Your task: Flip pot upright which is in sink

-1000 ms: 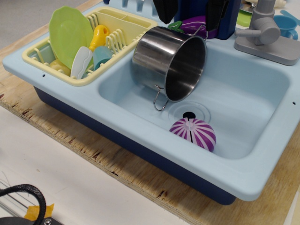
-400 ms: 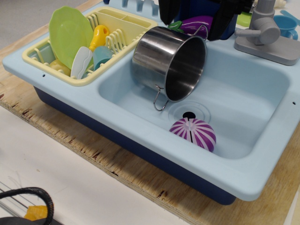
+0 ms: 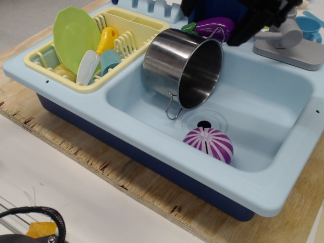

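The shiny steel pot [image 3: 182, 68] lies tilted on its side in the light blue sink [image 3: 253, 187]. It leans against the basin's back left wall with its open mouth facing right and forward. One wire handle hangs down at its lower rim. My gripper [image 3: 223, 17] is at the top edge, above and behind the pot. Its two dark fingers [image 3: 251, 23] stand wide apart and hold nothing. Most of the gripper is cut off by the frame.
A purple-and-white striped ball [image 3: 208, 144] sits by the drain hole [image 3: 204, 124]. A purple toy eggplant [image 3: 215, 24] lies on the back rim. The grey faucet [image 3: 286, 38] stands back right. A yellow dish rack [image 3: 126, 30] with a green plate [image 3: 75, 35] is at the left.
My gripper has moved to the right. The pot and the ball have not moved.
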Tool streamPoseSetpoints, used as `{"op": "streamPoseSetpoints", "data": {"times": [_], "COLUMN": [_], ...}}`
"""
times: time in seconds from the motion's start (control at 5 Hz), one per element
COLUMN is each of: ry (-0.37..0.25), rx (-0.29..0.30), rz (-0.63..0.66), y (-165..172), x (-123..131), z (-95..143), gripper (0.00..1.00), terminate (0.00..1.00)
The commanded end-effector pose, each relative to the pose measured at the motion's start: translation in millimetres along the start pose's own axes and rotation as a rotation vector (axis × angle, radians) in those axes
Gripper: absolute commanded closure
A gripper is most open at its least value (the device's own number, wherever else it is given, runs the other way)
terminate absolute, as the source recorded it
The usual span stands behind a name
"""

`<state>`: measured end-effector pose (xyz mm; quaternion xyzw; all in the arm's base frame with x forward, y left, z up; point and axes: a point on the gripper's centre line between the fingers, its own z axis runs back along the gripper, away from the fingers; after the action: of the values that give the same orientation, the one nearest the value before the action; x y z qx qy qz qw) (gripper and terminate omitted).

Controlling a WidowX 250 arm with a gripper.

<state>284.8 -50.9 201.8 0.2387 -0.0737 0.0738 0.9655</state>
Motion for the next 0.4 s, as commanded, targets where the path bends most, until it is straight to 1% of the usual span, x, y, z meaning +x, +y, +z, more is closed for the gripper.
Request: {"op": "streamPoseSetpoints", "data": {"times": [0.0,0.2], "ry": [-0.024,-0.034], "rx": [0.053,0.099], "rz": [0.007,-0.017], "y": [-1.5,-8.7], "x": [-6.4,-6.2], "z": [-9.3,-18.0], "gripper": [0.0,0.0], "terminate": [0.0,0.0]}}
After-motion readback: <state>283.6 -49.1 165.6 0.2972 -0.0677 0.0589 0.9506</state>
